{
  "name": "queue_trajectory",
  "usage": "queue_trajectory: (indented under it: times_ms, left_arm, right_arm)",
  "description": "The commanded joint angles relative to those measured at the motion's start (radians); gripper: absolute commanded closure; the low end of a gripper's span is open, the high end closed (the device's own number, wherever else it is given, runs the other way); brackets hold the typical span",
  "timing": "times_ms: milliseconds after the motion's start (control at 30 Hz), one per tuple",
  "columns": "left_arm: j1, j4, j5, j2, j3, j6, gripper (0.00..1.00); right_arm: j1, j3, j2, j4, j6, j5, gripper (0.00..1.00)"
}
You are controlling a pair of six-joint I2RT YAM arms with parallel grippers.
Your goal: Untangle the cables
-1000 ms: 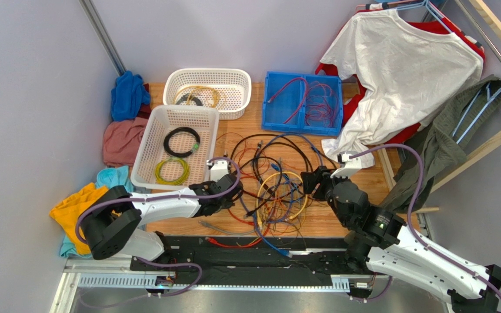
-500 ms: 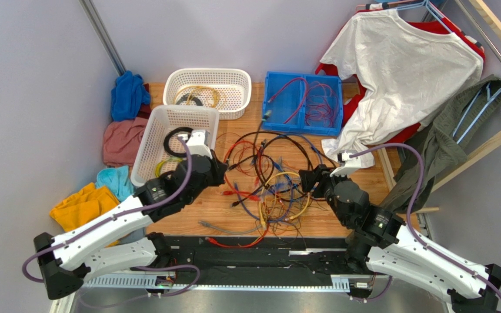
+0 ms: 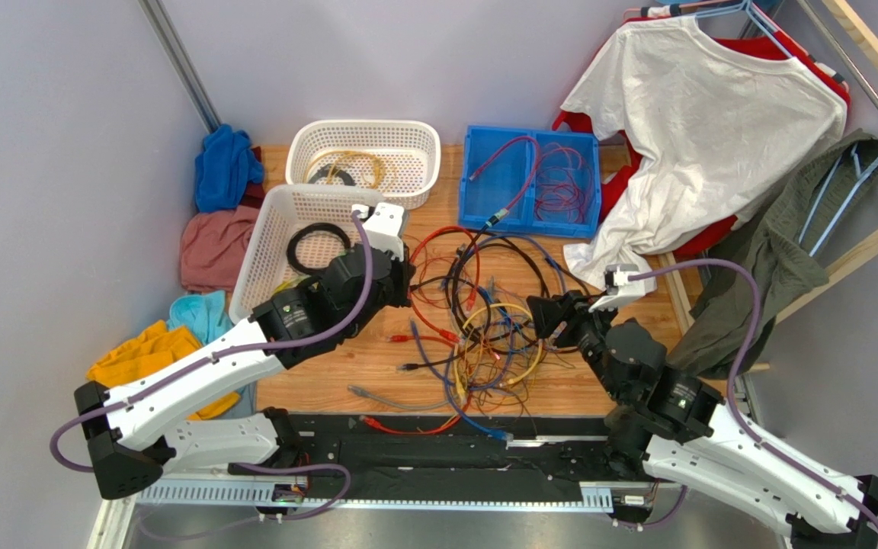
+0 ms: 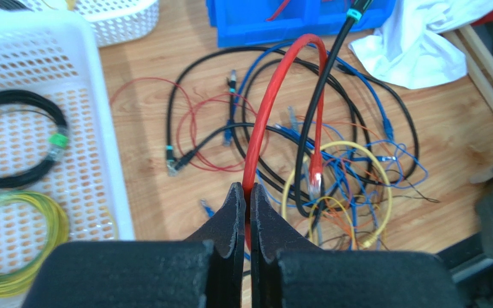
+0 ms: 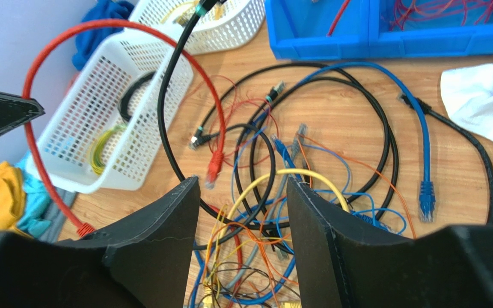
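- Bright, even, diffuse light falls from above on the cables; the shadows under them are faint and soft.
- No hard glare; the white cloth right of the cables comes close to washing out.
- The top view is sharp throughout.
- In front of the cables, the left gripper and the right gripper are dark, soft and short of detail.
- The red cable is crisp further out.
- Left of the cables, the white basket rim bows slightly with lens distortion.

I've got a thick red cable; in view are a thin yellow cable loop, white grid-holed plastic basket, blue plastic bin.
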Motion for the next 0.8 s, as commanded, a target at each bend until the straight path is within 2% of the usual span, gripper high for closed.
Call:
queue_trajectory:
  times_ms: [0,167,367,467,600,767]
  left_arm:
    - [-0.004,0.033,-0.091,-0.081,0.069,0.130,1.00]
    - [-0.004,0.097,-0.186,-0.139,0.108,0.246,1.00]
    - [-0.004,0.254,-0.153,-0.181,0.104,0.320,1.00]
    - [-0.004,0.262,-0.085,-0.175,0.101,0.291,1.00]
    - [-0.004,0.246,0.075,-0.147,0.060,0.228,1.00]
    - [-0.004,0.254,0.186,-0.133,-0.015,0.181,1.00]
  right_arm:
    - [-0.003,0.011,-0.044,0.051,-0.033,0.006,0.44]
    - [-0.003,0.020,-0.008,0.062,-0.031,-0.004,0.44]
    - [-0.003,0.032,0.023,0.076,-0.030,-0.026,0.43]
    - [-0.003,0.026,0.019,0.117,-0.052,-0.062,0.42]
    - [-0.003,0.011,-0.010,0.206,-0.094,-0.135,0.40]
    - [-0.003,0.049,-0.047,0.217,-0.140,-0.135,0.37]
